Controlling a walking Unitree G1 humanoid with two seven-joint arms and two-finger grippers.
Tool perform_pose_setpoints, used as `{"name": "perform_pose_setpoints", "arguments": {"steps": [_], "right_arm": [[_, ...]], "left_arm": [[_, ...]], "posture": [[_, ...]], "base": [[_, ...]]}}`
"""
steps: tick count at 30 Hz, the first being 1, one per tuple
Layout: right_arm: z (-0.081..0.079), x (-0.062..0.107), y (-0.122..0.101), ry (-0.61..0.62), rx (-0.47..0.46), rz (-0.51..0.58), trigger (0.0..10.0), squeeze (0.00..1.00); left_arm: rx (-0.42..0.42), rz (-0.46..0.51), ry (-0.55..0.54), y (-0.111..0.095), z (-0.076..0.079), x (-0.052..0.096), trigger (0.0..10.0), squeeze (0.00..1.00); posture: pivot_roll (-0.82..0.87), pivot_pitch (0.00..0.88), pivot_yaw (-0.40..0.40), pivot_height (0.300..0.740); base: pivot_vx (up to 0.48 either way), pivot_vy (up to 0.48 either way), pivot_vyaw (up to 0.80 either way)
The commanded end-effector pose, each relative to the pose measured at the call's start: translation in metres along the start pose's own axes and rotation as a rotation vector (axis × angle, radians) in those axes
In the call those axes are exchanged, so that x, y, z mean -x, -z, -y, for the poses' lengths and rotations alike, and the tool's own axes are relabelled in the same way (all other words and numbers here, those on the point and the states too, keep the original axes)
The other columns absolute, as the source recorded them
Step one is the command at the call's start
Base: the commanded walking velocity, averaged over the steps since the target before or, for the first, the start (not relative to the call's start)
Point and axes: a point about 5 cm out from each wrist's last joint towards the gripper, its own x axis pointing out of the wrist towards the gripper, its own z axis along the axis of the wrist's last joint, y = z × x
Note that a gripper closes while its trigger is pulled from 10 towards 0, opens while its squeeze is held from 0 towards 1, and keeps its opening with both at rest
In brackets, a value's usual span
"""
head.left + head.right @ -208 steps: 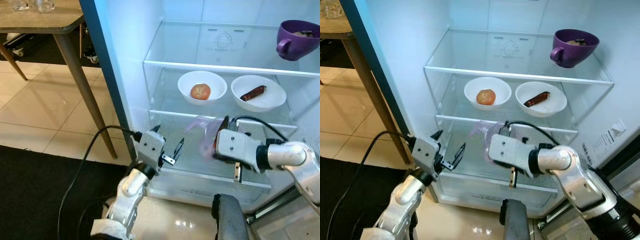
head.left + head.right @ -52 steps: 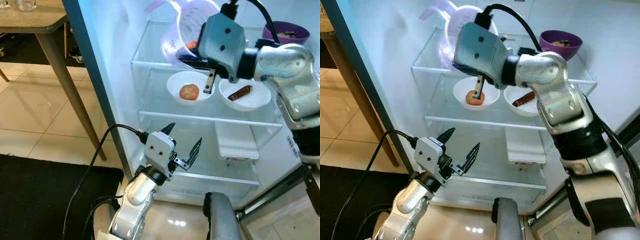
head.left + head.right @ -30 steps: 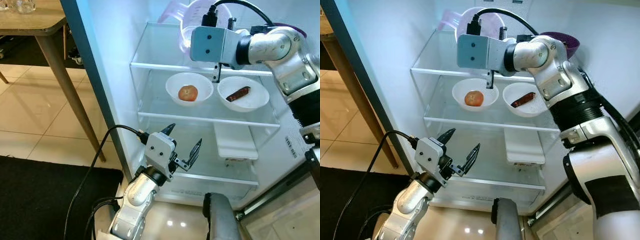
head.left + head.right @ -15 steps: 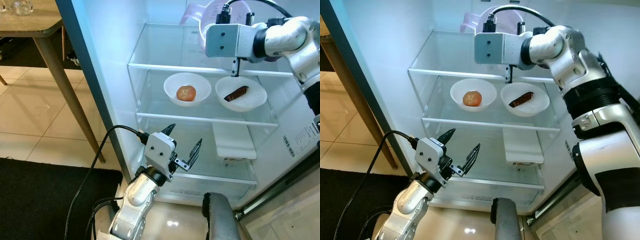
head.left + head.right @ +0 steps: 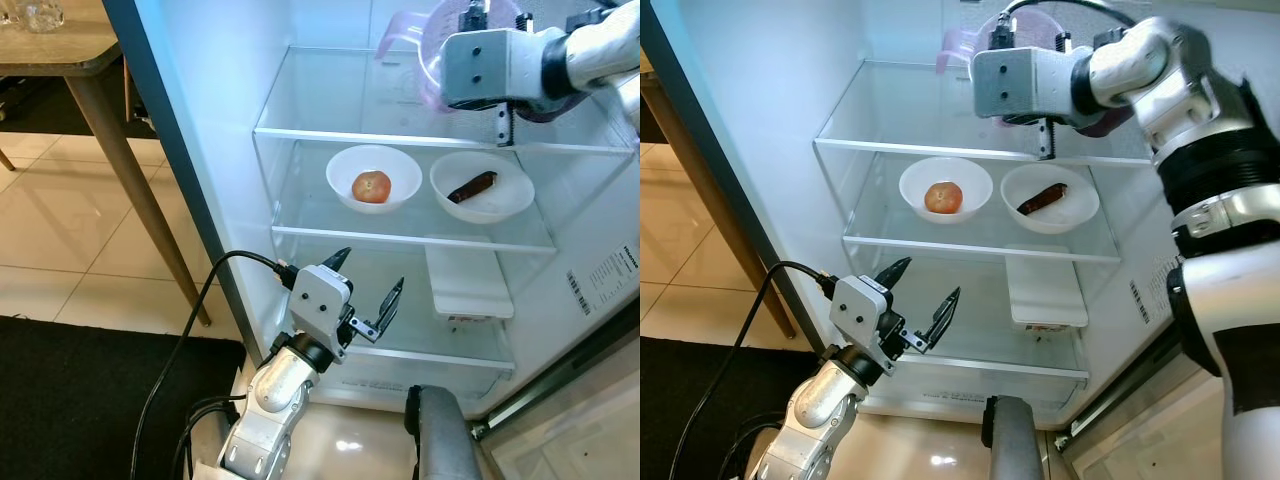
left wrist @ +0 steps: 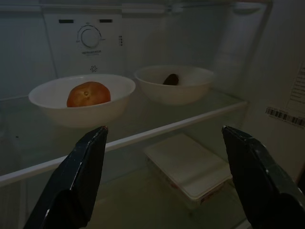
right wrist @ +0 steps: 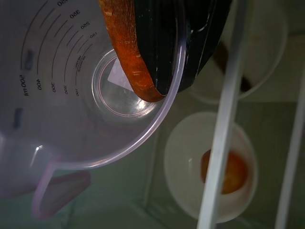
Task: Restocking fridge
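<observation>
The open fridge [image 5: 250, 150] stands before the robot, its glass shelves lit from inside, with a wooden table [image 5: 80, 50] on the tiled floor [image 5: 70, 210] to its left. The right gripper [image 5: 1045, 125] is raised at the top shelf [image 5: 910, 110], its jaws clamped on the rim of a clear measuring jug [image 7: 86, 100] with a pink handle; the wrist view shows one black finger [image 7: 157, 43] inside the jug beside an orange-brown piece of food [image 7: 126, 47], and the jug hangs tilted above the shelf. On the middle shelf [image 5: 400, 230] sit two white bowls side by side: the left bowl [image 5: 373, 177] holds a tomato [image 5: 371, 186], the right bowl [image 5: 481, 186] a dark sausage-like piece [image 5: 472, 187]. A flat white lidded box [image 5: 468, 285] lies on the lower shelf. The left gripper [image 5: 364, 296] hovers low at the fridge's front edge, jaws spread wide and holding nothing.
</observation>
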Motion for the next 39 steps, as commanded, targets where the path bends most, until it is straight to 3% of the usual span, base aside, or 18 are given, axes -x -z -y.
{"name": "perform_pose_setpoints", "arguments": {"steps": [1, 16, 22, 25, 26, 27, 28, 29, 31, 32, 33, 34, 35, 36, 37, 39], "right_arm": [[-0.003, 0.005, 0.005, -0.081, -0.021, -0.010, 0.0, 0.00], [-0.001, 0.007, -0.007, -0.135, -0.058, 0.132, 0.0, 0.00], [0.000, 0.006, -0.006, -0.123, -0.064, 0.124, 0.0, 0.00], [0.001, 0.005, -0.006, -0.106, -0.064, 0.113, 0.8, 0.00], [0.002, 0.005, -0.006, -0.094, -0.062, 0.110, 4.4, 0.16], [0.003, 0.005, -0.006, -0.077, -0.059, 0.108, 6.9, 0.36], [0.004, 0.005, -0.007, -0.065, -0.057, 0.108, 6.9, 0.36], [0.006, 0.005, -0.007, -0.049, -0.055, 0.102, 10.0, 0.74], [0.007, 0.005, -0.007, -0.027, -0.053, 0.093, 10.0, 0.76], [0.008, 0.005, -0.007, -0.017, -0.050, 0.089, 10.0, 0.75], [0.008, 0.005, -0.006, -0.009, -0.048, 0.085, 10.0, 0.44], [0.008, 0.005, -0.006, -0.009, -0.048, 0.085, 10.0, 0.44], [0.009, 0.005, -0.006, -0.001, -0.047, 0.081, 10.0, 0.19], [0.009, 0.005, -0.006, -0.001, -0.047, 0.081, 10.0, 0.19], [0.009, 0.005, -0.006, 0.010, -0.044, 0.075, 10.0, 0.01], [0.011, 0.007, -0.006, 0.032, -0.039, 0.073, 10.0, 0.00]], "left_arm": [[0.007, -0.007, 0.004, 0.003, 0.004, 0.001, 10.0, 0.00], [0.007, -0.006, 0.005, 0.003, 0.005, 0.001, 10.0, 0.00], [0.010, -0.003, 0.008, 0.003, 0.006, 0.000, 10.0, 0.00], [0.010, -0.003, 0.009, 0.003, 0.006, 0.000, 10.0, 0.00], [0.010, -0.003, 0.009, 0.003, 0.006, 0.000, 10.0, 0.00], [0.010, -0.003, 0.009, 0.003, 0.006, 0.000, 10.0, 0.00], [0.010, -0.002, 0.009, 0.003, 0.006, 0.000, 10.0, 0.00], [0.009, -0.002, 0.008, 0.003, 0.006, 0.000, 10.0, 0.00], [0.009, -0.003, 0.007, 0.003, 0.006, 0.000, 10.0, 0.00], [0.009, -0.004, 0.006, 0.003, 0.006, 0.000, 10.0, 0.00], [0.007, -0.004, 0.006, 0.003, 0.006, 0.001, 10.0, 0.00], [0.007, -0.004, 0.006, 0.003, 0.006, 0.001, 10.0, 0.00], [0.006, -0.004, 0.006, 0.003, 0.006, 0.001, 10.0, 0.00], [0.006, -0.004, 0.006, 0.003, 0.006, 0.001, 10.0, 0.00], [0.006, -0.004, 0.006, 0.003, 0.006, 0.001, 10.0, 0.00], [0.004, -0.004, 0.005, 0.003, 0.006, 0.001, 10.0, 0.00]], "posture": [[-0.04, 0.107, -0.029, 0.369], [-0.04, 0.096, -0.031, 0.369], [-0.04, 0.093, -0.030, 0.369], [-0.04, 0.092, -0.030, 0.369], [-0.04, 0.092, -0.030, 0.369], [-0.04, 0.092, -0.030, 0.369], [-0.04, 0.095, -0.030, 0.369], [-0.04, 0.096, -0.029, 0.369], [-0.04, 0.096, -0.029, 0.369], [-0.04, 0.098, -0.031, 0.369], [-0.04, 0.098, -0.031, 0.369], [-0.04, 0.098, -0.031, 0.369], [-0.04, 0.098, -0.031, 0.369], [-0.04, 0.098, -0.031, 0.369], [-0.04, 0.098, -0.031, 0.369], [-0.04, 0.098, -0.031, 0.369]], "base": [[0.000, 0.000, 0.00], [0.000, 0.000, 0.00], [0.000, 0.000, 0.00], [0.000, 0.000, 0.00], [0.000, 0.000, 0.00], [0.000, 0.000, 0.00], [0.000, 0.000, 0.00], [0.000, 0.000, 0.00], [0.000, 0.000, 0.00], [0.000, 0.000, 0.00], [0.000, 0.000, 0.00], [0.000, 0.000, 0.00], [0.000, 0.000, 0.00], [0.000, 0.000, 0.00], [0.000, 0.000, 0.00], [0.000, 0.000, 0.00]]}}
